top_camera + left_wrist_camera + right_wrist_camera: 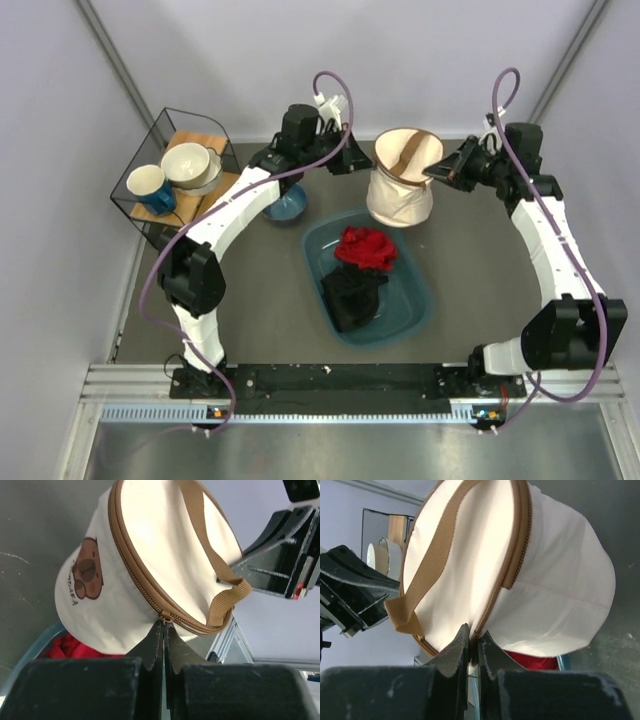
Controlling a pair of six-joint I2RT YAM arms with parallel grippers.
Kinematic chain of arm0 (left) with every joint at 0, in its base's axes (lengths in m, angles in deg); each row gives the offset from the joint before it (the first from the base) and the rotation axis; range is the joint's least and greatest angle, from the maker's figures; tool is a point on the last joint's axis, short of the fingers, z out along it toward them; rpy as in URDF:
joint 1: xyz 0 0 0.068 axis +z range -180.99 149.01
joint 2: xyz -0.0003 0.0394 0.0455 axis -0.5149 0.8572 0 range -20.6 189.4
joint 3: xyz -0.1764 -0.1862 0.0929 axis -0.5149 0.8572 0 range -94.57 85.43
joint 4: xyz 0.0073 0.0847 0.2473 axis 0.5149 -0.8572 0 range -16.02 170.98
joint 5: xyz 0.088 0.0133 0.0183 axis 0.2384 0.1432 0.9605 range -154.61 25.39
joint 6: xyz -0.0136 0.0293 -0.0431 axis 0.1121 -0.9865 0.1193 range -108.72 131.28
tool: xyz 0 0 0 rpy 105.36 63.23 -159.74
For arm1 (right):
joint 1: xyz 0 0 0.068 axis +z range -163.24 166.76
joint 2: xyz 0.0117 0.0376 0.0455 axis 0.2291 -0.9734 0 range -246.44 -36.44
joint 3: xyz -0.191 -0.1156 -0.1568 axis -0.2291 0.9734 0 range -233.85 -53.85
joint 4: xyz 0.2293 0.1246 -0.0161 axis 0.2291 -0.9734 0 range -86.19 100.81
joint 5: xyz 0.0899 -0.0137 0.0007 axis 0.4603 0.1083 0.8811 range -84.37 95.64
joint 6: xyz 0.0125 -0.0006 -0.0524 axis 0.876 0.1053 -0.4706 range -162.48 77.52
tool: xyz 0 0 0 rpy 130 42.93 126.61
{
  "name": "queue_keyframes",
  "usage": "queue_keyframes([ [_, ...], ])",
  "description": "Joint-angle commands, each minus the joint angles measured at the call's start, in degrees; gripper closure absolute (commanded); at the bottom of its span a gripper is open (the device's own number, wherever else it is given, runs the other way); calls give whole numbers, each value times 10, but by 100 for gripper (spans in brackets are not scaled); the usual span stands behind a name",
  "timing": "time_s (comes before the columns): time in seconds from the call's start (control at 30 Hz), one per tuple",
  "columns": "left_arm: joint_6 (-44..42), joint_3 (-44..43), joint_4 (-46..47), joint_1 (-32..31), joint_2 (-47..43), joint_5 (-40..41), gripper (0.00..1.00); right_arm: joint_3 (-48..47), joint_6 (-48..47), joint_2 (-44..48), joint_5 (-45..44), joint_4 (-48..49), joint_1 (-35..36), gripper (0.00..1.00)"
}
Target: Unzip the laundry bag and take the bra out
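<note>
The laundry bag (402, 190) is held up between the two grippers, over the far end of the teal tub (425, 300). The tub stands on a dark grey table (260, 320) with pale walls (300, 50) around. The left gripper (164, 626) is closed tight on the zipper pull (165, 616). The right gripper (471, 639) pinches the bag's rim. Only the left wrist view shows a brown animal print (88, 574) on the bag; its letters I cannot read well. The top view shows a wire basket (193, 140) with a blue mug (150, 188), far left of the tub.
</note>
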Motion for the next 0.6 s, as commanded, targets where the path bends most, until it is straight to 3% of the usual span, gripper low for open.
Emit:
queue_keyframes([
  [0.0, -19, -42, 16, -14, 16, -19, 100, -98, -64, -46, 7, -28, -34, 100],
  [0.03, -18, -52, 16, -28, 19, -15, 100, -137, -60, -76, -6, -37, -45, 100],
  [0.13, -1, -89, 15, -54, 48, -7, 100, -193, -53, -120, -49, -67, -50, 65],
  [0.27, 15, -139, 32, -78, 104, 17, 100, -175, -42, -104, -87, -80, -50, 32],
  [0.37, 35, -161, 49, -82, 154, 14, 100, -112, -42, -55, -156, -82, -50, 18],
  [0.5, 36, -156, 53, -81, 181, 16, 100, -25, -35, -4, -188, -81, -50, 14],
  [0.57, 36, -152, 55, -83, 181, 14, 100, 17, -27, 12, -207, -85, -50, 7],
])
